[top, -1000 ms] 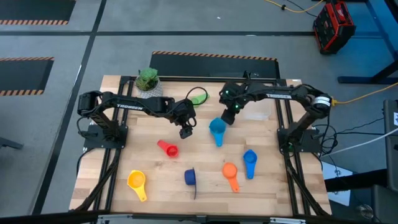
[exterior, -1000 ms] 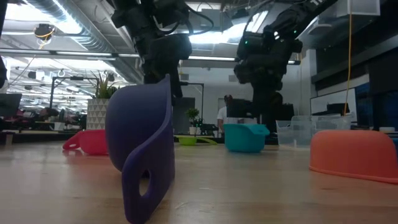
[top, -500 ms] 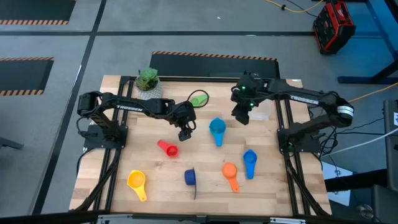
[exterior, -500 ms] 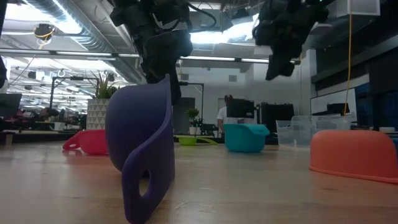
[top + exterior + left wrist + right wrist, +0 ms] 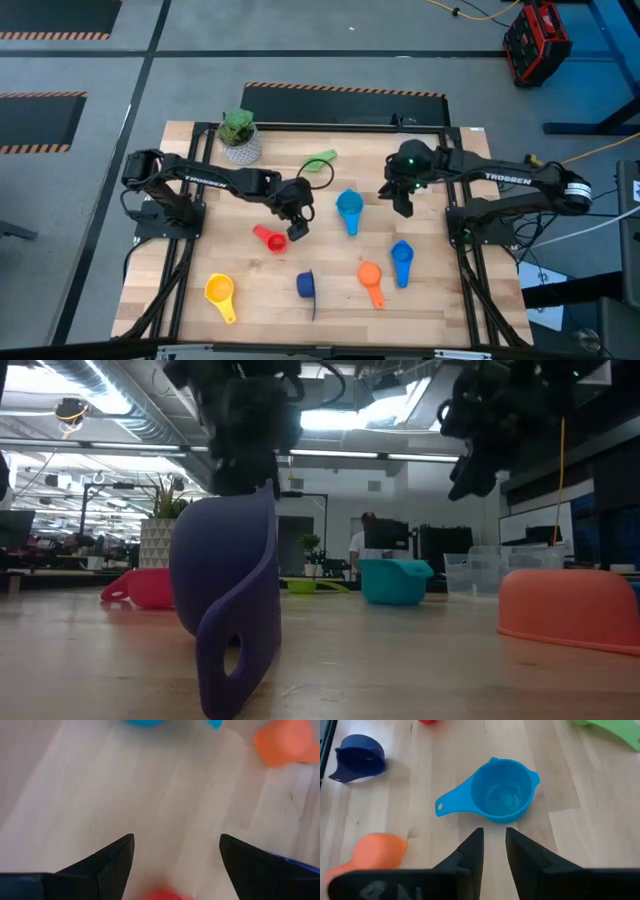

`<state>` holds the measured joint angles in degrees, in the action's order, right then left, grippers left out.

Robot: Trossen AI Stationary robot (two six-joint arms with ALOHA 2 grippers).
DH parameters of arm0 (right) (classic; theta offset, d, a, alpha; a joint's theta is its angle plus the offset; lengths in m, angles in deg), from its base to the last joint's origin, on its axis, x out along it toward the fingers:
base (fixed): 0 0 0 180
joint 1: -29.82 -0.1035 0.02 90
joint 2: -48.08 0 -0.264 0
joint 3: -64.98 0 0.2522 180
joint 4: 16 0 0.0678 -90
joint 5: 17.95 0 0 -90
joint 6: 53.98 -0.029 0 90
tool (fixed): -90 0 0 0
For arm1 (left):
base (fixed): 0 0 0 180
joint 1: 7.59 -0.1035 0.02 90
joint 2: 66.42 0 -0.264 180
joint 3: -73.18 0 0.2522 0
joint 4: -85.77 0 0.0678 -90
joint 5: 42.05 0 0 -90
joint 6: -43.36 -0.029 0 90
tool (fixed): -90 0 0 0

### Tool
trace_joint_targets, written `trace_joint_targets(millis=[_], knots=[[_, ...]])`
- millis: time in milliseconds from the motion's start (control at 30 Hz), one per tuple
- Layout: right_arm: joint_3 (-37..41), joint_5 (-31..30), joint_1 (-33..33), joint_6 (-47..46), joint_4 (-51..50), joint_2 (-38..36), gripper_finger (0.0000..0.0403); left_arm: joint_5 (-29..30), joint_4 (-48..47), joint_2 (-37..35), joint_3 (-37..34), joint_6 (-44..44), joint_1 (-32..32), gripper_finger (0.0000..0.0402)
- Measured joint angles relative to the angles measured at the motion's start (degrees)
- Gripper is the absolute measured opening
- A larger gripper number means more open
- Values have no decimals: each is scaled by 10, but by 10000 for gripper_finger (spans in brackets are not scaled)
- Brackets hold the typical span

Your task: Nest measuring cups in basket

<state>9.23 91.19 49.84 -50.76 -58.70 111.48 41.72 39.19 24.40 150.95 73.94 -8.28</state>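
– Seven cups lie loose on the table, none in the basket yet. What has changed?

– Both arms have moved. The right gripper [image 5: 403, 203] was down at the light blue cup [image 5: 349, 207] a second ago. It has since lifted and pulled back, and the cup stays where it was, upright, just ahead of the gripper's fingertips in the right wrist view.

– Does it carry anything?

– No. Its fingers [image 5: 472, 845] stand nearly together with only a thin slit between them, and nothing is in that slit.

– And the left one?

– The left gripper [image 5: 297, 231] has slid toward the red cup [image 5: 270, 238]. Its fingers [image 5: 117, 852] are spread wide and hold nothing. In its own wrist view the red cup shows as a blur low between them, close in.

– So what does that mean for the task?

– Probably that the right arm's visit to the light blue cup ended without a pick, and the next try looks like the left arm's on the red cup. No nesting has begun.

– Where is the basket?

– In the low view the basket [image 5: 478, 572] sits on the table below the right gripper and farther back. No coloured cup can be made out inside it.
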Motion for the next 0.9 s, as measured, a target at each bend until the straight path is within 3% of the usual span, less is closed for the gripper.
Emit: trace_joint_targets(millis=[367,600,900], knots=[[71,20,-2,0,70,-3,86,-34,-347,-7,122,182,78,281],[77,21,-2,16,70,-3,86,-59,-422,-7,126,311,169,281],[77,21,-2,20,71,-3,86,-62,-435,-6,120,449,280,281]])
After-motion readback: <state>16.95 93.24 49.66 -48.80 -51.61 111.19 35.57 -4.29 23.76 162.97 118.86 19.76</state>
